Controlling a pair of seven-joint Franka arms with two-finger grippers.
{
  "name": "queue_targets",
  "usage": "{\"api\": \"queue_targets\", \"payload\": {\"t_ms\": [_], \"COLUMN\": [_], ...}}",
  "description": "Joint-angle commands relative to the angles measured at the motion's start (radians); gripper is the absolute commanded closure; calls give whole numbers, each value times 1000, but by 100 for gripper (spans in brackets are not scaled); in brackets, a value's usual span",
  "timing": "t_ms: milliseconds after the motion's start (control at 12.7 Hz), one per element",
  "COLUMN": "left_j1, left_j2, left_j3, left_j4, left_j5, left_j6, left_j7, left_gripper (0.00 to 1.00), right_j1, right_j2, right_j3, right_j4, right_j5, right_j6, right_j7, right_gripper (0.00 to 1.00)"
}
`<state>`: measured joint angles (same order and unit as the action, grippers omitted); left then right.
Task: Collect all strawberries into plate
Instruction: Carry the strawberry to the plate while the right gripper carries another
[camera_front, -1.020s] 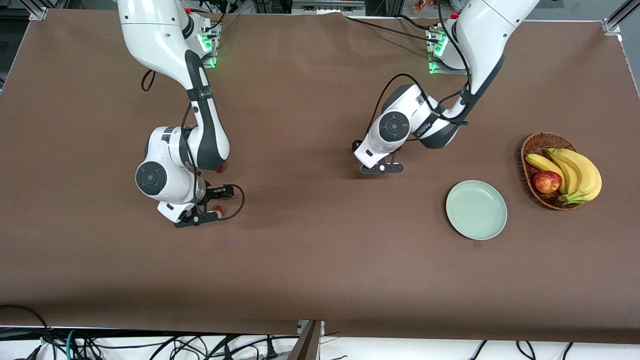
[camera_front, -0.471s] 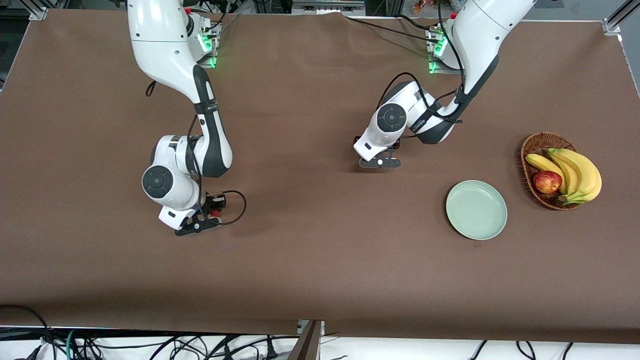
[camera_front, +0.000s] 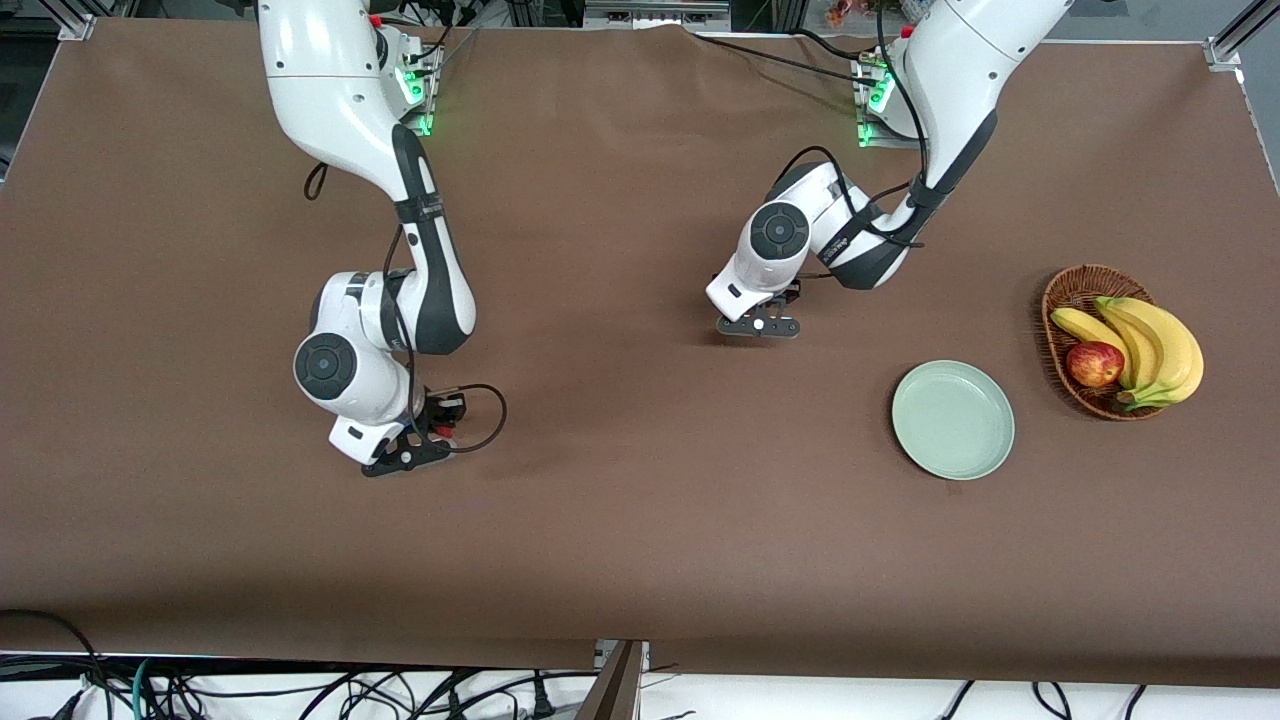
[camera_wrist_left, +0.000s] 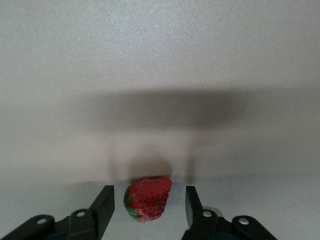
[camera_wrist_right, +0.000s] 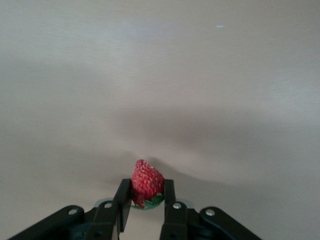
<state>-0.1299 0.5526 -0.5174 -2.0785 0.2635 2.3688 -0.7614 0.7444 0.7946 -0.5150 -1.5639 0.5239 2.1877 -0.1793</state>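
Note:
In the right wrist view a small red strawberry (camera_wrist_right: 146, 182) with a green top sits clamped between the fingers of my right gripper (camera_wrist_right: 146, 197), low over the table. In the front view that gripper (camera_front: 407, 455) is toward the right arm's end, with a bit of red strawberry (camera_front: 437, 431) showing beside it. My left gripper (camera_wrist_left: 147, 207) straddles another strawberry (camera_wrist_left: 147, 198) lying on the table, with a gap on each side of the berry. In the front view the left gripper (camera_front: 758, 325) hides that berry. The mint-green plate (camera_front: 952, 420) holds nothing.
A wicker basket (camera_front: 1080, 288) with bananas (camera_front: 1150, 345) and an apple (camera_front: 1094, 364) stands beside the plate toward the left arm's end. A black cable (camera_front: 490, 425) loops by the right hand. The brown table edge runs along the side nearest the camera.
My right gripper has shut on its strawberry and shifted slightly. My left gripper has come down around the other strawberry, and its fingers have narrowed toward it.

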Motion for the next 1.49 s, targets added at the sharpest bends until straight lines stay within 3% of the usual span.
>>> {"api": "queue_targets", "payload": {"t_ms": [0, 235, 392, 549, 706, 863, 1020, 1099, 1177, 1256, 1413], "left_j1": [6, 7, 33, 134, 240, 272, 274, 279, 282, 285, 285], "left_j2": [-14, -11, -22, -74, -106, -114, -112, -109, -102, -96, -85], "left_j3": [-6, -6, -4, -4, 13, 106, 187, 200, 218, 233, 258], "left_j4": [-22, -20, -15, -14, -3, 32, 81, 81, 83, 80, 83], "left_j5": [51, 51, 51, 49, 45, 37, 31, 31, 31, 31, 31], "left_j6": [24, 24, 15, 6, -39, -39, -39, -33, -11, 15, 24], "left_j7": [-13, -1, 32, 217, 435, 610, 729, 734, 734, 734, 735], "left_gripper": [71, 92, 91, 90, 91, 91, 91, 90, 89, 82, 54], "right_j1": [42, 79, 78, 78, 78, 81, 93, 125, 156, 165, 152], "right_j2": [-3, 8, 25, 35, 44, 49, 77, 93, 109, 112, 82], "right_j3": [41, 137, 231, 320, 354, 366, 452, 469, 469, 466, 435], "right_j4": [86, 198, 243, 243, 243, 248, 255, 255, 255, 254, 252], "right_j5": [51, 149, 153, 154, 156, 160, 160, 156, 153, 146, 93], "right_j6": [-95, -82, -10, 137, 184, 193, 336, 415, 473, 490, 422], "right_j7": [227, 548, 711, 816, 853, 891, 983, 1027, 1056, 1061, 1051], "right_gripper": [90, 90, 88, 87, 87, 86, 81, 75, 55, 1, 0]}}
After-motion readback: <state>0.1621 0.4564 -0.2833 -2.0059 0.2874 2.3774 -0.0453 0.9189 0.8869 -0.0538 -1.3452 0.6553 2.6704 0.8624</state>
